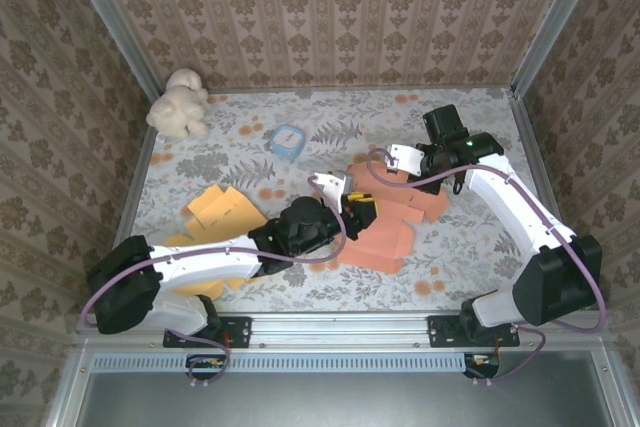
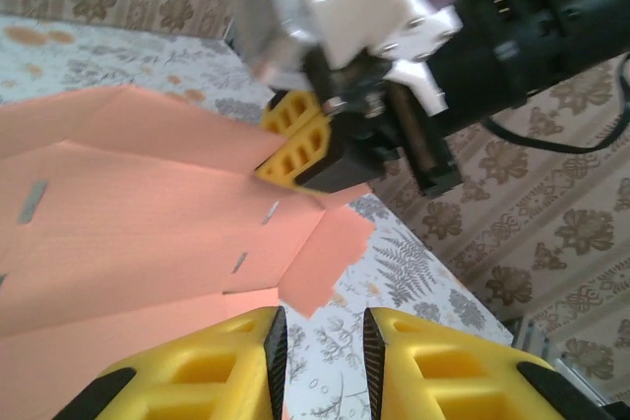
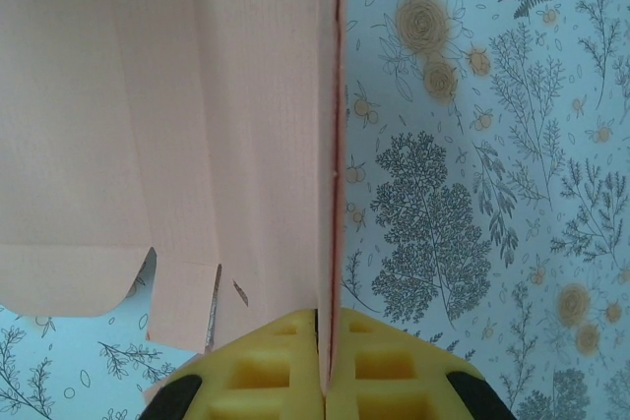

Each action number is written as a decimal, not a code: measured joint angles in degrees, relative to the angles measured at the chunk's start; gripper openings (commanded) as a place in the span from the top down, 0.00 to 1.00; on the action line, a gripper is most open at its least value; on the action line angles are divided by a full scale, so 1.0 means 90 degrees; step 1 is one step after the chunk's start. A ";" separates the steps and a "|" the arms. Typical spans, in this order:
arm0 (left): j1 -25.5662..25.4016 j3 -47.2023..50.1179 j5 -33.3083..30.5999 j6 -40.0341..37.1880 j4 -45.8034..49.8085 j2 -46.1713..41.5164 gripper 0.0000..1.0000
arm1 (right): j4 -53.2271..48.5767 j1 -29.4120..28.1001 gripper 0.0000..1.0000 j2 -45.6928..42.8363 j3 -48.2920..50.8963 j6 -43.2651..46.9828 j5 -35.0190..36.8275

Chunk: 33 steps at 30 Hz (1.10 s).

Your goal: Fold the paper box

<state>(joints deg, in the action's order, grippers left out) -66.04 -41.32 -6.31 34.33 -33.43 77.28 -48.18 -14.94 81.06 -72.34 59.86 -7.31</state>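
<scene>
Presently the orange paper box (image 1: 385, 242) lies unfolded at mid-table, its near-left part obscured from above by the left arm (image 1: 200, 262); right gripper (image 3: 325, 327) is clamped on an upturned panel edge; left gripper (image 2: 320, 331) stands narrowly apart beside a flap corner.

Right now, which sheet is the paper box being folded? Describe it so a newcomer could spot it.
On the floral table, look at the middle, where the two arms meet. The paper box lies there as a salmon-pink sheet with flaps, one edge pinched between the right arm's fingers. The yellow sheets to its left are paler and not held.
</scene>
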 measured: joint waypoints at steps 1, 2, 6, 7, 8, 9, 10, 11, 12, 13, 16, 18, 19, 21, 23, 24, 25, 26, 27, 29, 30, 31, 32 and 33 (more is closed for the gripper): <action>-0.0005 -0.0029 -0.0078 -0.0046 0.0000 0.0000 0.71 | -0.0002 0.0000 1.00 -0.0002 0.0000 0.0000 -0.0002; 0.0015 -0.0044 -0.0160 -0.0085 0.0005 0.0005 0.71 | 0.0000 0.0000 1.00 -0.0012 0.0000 0.0000 0.0000; 0.0068 -0.0134 -0.0330 -0.0129 0.0012 0.0175 0.72 | -0.0002 0.0000 1.00 -0.0155 0.0005 0.0002 -0.0002; 0.0095 -0.0177 -0.0330 -0.0129 0.0010 0.0262 0.72 | -0.0002 0.0000 1.00 -0.0202 0.0005 0.0002 -0.0005; 0.0107 -0.0221 -0.0330 -0.0126 0.0012 0.0357 0.72 | -0.0002 0.0000 1.00 -0.0236 0.0005 0.0005 -0.0007; 0.0141 -0.0255 -0.0323 -0.0124 0.0012 0.0444 0.72 | -0.0002 0.0000 1.00 -0.0265 0.0005 0.0005 -0.0015; 0.0187 -0.0282 -0.0306 -0.0104 0.0012 0.0532 0.73 | -0.0002 0.0000 1.00 -0.0294 0.0007 0.0005 -0.0027; 0.0245 -0.0299 -0.0277 -0.0085 0.0007 0.0605 0.73 | -0.0002 0.0000 1.00 -0.0321 0.0012 0.0010 -0.0039; 0.0321 -0.0313 -0.0255 -0.0046 0.0005 0.0680 0.73 | 0.0005 0.0000 1.00 -0.0345 0.0029 0.0019 -0.0049; 0.0418 -0.0335 -0.0209 0.0000 0.0005 0.0760 0.74 | 0.0017 0.0000 1.00 -0.0376 0.0058 0.0024 -0.0049; 0.0680 -0.0342 -0.0107 0.0100 0.0002 0.0937 0.74 | 0.0019 0.0000 1.00 -0.0454 0.0153 0.0034 -0.0051; 0.0838 -0.0342 -0.0070 0.0172 0.0005 0.0993 0.74 | 0.0022 0.0000 1.00 -0.0478 0.0204 0.0051 -0.0053; 0.0918 -0.0342 -0.0056 0.0194 0.0005 0.0998 0.74 | 0.0024 0.0000 1.00 -0.0491 0.0231 0.0056 -0.0053; 0.1042 -0.0342 -0.0036 0.0236 -0.0022 0.0998 0.74 | 0.0027 0.0000 1.00 -0.0510 0.0279 0.0078 -0.0058; 0.1168 -0.0342 -0.0019 0.0253 -0.0024 0.0998 0.74 | 0.0039 0.0000 1.00 -0.0527 0.0316 0.0129 -0.0070; 0.1234 -0.0342 -0.0005 0.0274 -0.0027 0.0998 0.74 | 0.0063 0.0000 1.00 -0.0544 0.0340 0.0165 -0.0078; 0.1292 -0.0340 0.0017 0.0296 -0.0027 0.0998 0.74 | 0.0087 0.0000 1.00 -0.0566 0.0372 0.0189 -0.0097; 0.1353 -0.0340 0.0036 0.0325 -0.0027 0.0998 0.74 | 0.0114 0.0000 1.00 -0.0593 0.0398 0.0214 -0.0102; 0.1428 -0.0335 0.0066 0.0362 -0.0032 0.0998 0.74 | 0.0165 0.0000 1.00 -0.0631 0.0440 0.0236 -0.0119; 0.1562 -0.0328 0.0129 0.0425 -0.0039 0.0998 0.74 | 0.0231 -0.0002 1.00 -0.0719 0.0517 0.0308 -0.0151; 0.1632 -0.0328 0.0182 0.0466 -0.0044 0.0998 0.74 | 0.0294 -0.0012 1.00 -0.0780 0.0578 0.0340 -0.0168; 0.1690 -0.0328 0.0231 0.0508 -0.0046 0.0998 0.74 | 0.0357 -0.0017 1.00 -0.0848 0.0639 0.0359 -0.0189; 0.1732 -0.0328 0.0282 0.0537 -0.0051 0.0998 0.74 | 0.0418 -0.0029 1.00 -0.0906 0.0695 0.0374 -0.0199; 0.1766 -0.0328 0.0330 0.0571 -0.0056 0.1001 0.74 | 0.0486 -0.0039 1.00 -0.0969 0.0760 0.0391 -0.0206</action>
<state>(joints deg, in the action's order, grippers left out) -50.15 -44.27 -3.33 39.46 -33.93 86.28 -43.81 -15.29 72.34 -65.49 63.37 -9.17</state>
